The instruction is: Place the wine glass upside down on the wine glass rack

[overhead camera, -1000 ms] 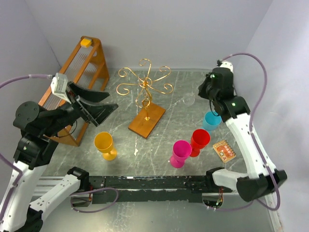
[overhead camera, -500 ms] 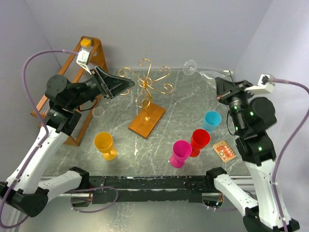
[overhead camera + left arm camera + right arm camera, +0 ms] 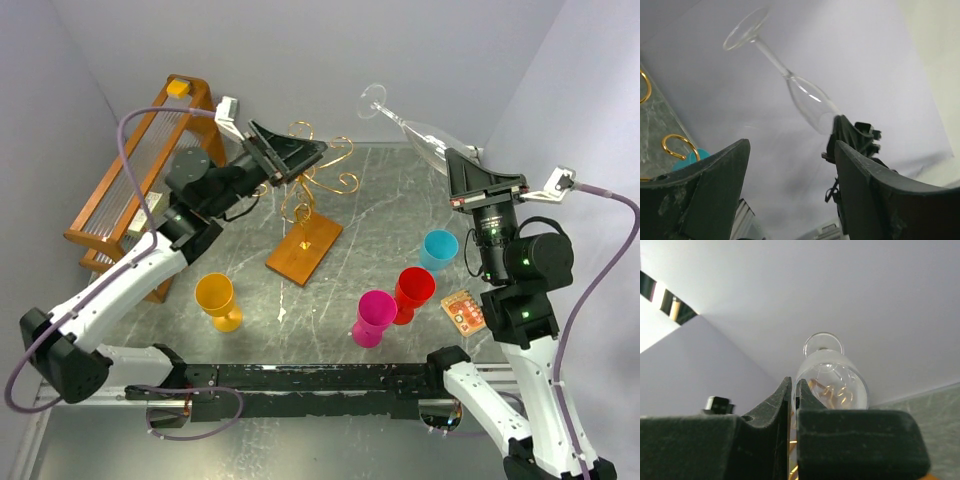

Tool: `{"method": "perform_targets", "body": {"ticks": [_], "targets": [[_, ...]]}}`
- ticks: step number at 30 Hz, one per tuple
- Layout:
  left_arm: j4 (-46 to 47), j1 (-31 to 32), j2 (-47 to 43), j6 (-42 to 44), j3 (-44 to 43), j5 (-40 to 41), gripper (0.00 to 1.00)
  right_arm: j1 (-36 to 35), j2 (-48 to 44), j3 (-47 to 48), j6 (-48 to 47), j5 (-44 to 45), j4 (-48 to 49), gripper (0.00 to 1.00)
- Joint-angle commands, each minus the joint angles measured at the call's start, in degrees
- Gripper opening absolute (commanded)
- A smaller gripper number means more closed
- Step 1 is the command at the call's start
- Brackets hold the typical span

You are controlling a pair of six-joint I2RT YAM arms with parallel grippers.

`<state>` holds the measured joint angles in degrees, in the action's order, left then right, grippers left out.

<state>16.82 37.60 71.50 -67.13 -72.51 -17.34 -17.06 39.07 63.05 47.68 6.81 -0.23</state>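
A clear wine glass [image 3: 420, 132] hangs in the air at the back right, tilted, with its foot [image 3: 372, 98] up and to the left. My right gripper [image 3: 463, 168] is shut on its rim; the right wrist view shows the gripper [image 3: 792, 386] pinching the wall of the glass [image 3: 832, 372]. The wine glass rack [image 3: 305, 180], gold scroll wire on a brown wooden base [image 3: 304, 252], stands mid-table. My left gripper [image 3: 312, 152] hovers open over the rack's top, holding nothing. From the left wrist view, the left gripper [image 3: 792, 145] faces the glass [image 3: 805, 95], well apart from it.
A tall orange-brown slatted frame [image 3: 150, 170] stands at the back left. On the table sit a yellow goblet [image 3: 217, 300], a pink cup [image 3: 375, 317], a red cup [image 3: 413, 292], a blue cup [image 3: 439, 248] and a small orange card [image 3: 464, 311].
My right arm has lifted the glass off the table and tipped it toward the left. My left gripper has swung right from the wooden frame to above the rack, its jaws narrowing a little.
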Motion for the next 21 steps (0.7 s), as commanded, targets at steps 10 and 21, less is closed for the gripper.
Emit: {"method": "perform_targets", "body": {"ticks": [10,21], "targets": [[11.00,7.52,12.12,-2.69,-7.64,21.94,0.80,-0.15,3.22,-3.47,10.07,-9.33,15.97,0.00],[15.02,7.69,14.65,-3.71,-6.62,27.96,0.78,-0.15,1.94,-9.99,15.65,-15.60,19.40,0.00]]}}
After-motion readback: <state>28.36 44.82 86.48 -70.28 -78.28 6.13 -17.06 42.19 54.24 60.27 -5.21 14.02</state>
